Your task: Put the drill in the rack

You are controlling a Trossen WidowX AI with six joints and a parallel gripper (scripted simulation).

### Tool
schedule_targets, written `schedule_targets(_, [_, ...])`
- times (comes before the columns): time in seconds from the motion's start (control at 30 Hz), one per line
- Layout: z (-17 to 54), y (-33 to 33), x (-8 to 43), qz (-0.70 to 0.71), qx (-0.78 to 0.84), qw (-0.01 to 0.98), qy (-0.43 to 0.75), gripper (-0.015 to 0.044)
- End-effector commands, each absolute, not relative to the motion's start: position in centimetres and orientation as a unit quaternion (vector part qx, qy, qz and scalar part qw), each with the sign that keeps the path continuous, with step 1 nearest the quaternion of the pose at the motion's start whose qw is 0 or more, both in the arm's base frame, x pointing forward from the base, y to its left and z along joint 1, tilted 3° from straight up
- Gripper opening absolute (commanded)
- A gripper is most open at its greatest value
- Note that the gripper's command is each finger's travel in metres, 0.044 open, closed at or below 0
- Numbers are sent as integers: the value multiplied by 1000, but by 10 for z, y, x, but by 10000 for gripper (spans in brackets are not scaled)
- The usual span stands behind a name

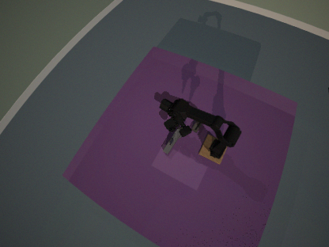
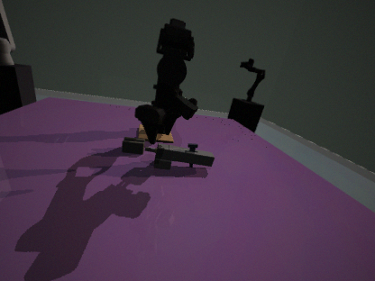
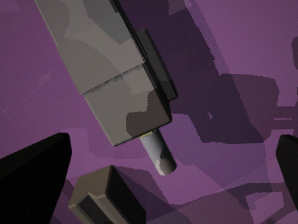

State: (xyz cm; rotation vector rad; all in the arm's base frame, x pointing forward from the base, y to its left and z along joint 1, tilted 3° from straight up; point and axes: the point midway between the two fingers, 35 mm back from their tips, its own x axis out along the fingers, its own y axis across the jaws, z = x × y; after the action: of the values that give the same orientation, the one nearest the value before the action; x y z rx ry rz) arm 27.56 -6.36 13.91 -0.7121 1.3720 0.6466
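A black robot arm (image 1: 202, 115) (image 2: 171, 69) bends over a purple table (image 1: 119, 170) (image 2: 234, 225) (image 3: 22, 107), its gripper (image 1: 178, 127) (image 2: 160, 136) (image 3: 178, 145) spread wide and grasping nothing. The drill (image 2: 150, 149) (image 3: 159, 152), a short round metal rod in the close view from the wrist, juts from the end of a long gray block (image 1: 170, 146) (image 2: 185, 155) (image 3: 112, 72). In that view its exposed end lies across the gap between the opened fingers, with visible space on either side and neither fingertip appearing to touch it; the rest is hidden inside the block.

The gray block runs away from the gripper, its drill end nearest the fingers. On its top, farther from the gripper than the drill, sits the dark key (image 2: 193, 147), its cap standing above the surface and apart from the fingers. The small grooved rack (image 1: 195, 127) (image 2: 133, 145) (image 3: 107, 192) stands near the gripper, just beyond the drill's tip and separate from the gray block. Behind the gripper, as seen from the room, a wooden board (image 1: 206, 153) (image 2: 149, 133) lies beneath the arm's base.
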Motion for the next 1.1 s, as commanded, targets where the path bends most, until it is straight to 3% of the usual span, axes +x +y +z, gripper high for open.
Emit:
schedule_targets(0.0, [106, -104, 250, 429, -453, 576, 528, 440])
schedule_targets(1.07, [96, -102, 252, 429, -453, 576, 528, 440])
